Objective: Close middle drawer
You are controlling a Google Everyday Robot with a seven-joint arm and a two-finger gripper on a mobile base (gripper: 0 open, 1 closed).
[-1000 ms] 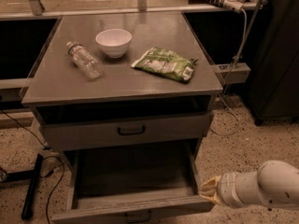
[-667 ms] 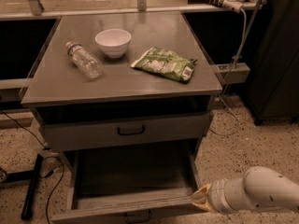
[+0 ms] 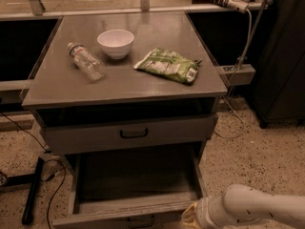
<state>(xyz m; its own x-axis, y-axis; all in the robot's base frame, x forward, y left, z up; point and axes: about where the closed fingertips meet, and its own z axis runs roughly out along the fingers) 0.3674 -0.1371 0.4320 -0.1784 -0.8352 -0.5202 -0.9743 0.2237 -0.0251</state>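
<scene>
Spotted claw point(image 3: 189, 216) lower right, beside right front corner of pulled-out middle drawer point(image 3: 128, 208); needed up-frame push; couldn't tell claw opening.

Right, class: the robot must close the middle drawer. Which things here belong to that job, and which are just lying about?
Job: middle drawer, pulled out; its black handle; gripper, low beside the drawer's front corner.

Lying about: white bowl, plastic bottle on its side, green packet, all on the cabinet top; upper drawer.

Grey tabletop point(image 3: 62, 92) with bowl point(image 3: 116, 43), bottle point(image 3: 86, 62), perhaps snack bag point(image 3: 169, 65).
</scene>
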